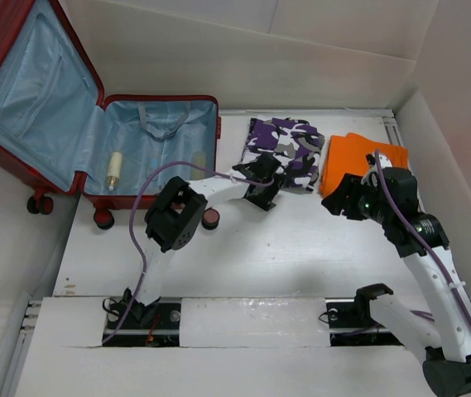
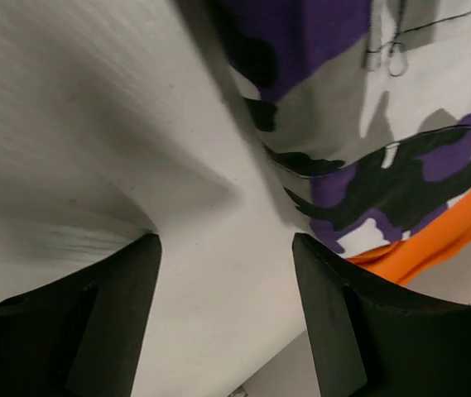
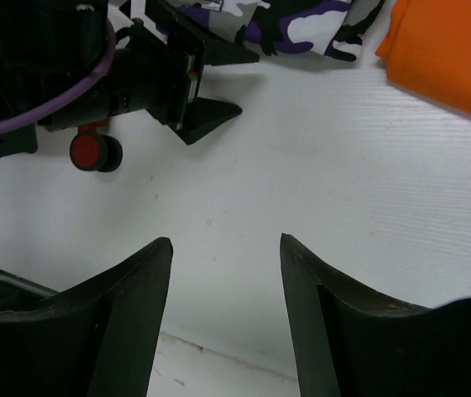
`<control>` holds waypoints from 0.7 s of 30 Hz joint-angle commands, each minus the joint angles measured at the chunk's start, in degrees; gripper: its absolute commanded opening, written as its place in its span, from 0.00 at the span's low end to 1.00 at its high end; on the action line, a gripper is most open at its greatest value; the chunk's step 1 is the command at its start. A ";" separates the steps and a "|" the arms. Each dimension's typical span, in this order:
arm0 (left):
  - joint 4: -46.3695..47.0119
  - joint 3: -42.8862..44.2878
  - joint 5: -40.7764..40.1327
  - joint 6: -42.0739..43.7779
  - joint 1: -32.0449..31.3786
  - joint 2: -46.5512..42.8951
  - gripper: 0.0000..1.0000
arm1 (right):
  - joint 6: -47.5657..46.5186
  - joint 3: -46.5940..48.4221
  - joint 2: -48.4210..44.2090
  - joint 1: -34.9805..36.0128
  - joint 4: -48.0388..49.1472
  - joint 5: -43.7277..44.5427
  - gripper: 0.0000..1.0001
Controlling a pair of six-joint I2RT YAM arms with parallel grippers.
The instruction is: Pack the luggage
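The left fingers [image 2: 111, 327] fill the bottom of the left wrist view. They stand apart with nothing between them, only the bare white counter [image 2: 94, 124] beneath. Just ahead and to their right lies a folded camouflage garment [image 2: 359, 124] in purple, grey, black and white, and an orange cloth [image 2: 434, 240] shows past its right edge.

In the right wrist view the right fingers [image 3: 127, 322] are likewise spread wide over empty counter, gripping nothing. Beyond them sit the black end of the left arm, a dark wheel [image 3: 94, 151] with a red hub, the edge of the camouflage garment and a corner of the orange cloth.

From above, the luggage [image 1: 36, 91] lies open at the far left of the counter. Its red ribbed lid is propped up and leans away to the left. Its base lies flat, with the light blue lining showing in both halves. A small cream bottle [image 1: 115, 169] rests in the base, near the hinge. The wheels line the near side of the case.

The camouflage garment sits just right of the luggage, and the orange cloth lies beside it, further right. The left arm reaches across the front of the luggage, its fingers at the near edge of the camouflage garment. The right arm's fingers hang at the near left corner of the orange cloth.
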 commanded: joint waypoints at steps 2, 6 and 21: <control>2.61 -1.31 -3.14 -10.20 0.15 0.13 0.63 | -1.62 2.35 -1.54 -0.29 -1.40 -4.39 0.61; 1.81 -1.21 -6.65 -14.59 1.38 0.84 0.63 | -1.62 1.73 -2.07 2.17 -1.40 -5.72 0.61; -2.32 9.50 -11.93 -24.88 1.90 11.82 0.58 | -2.15 0.07 -3.83 9.46 -0.26 -5.19 0.61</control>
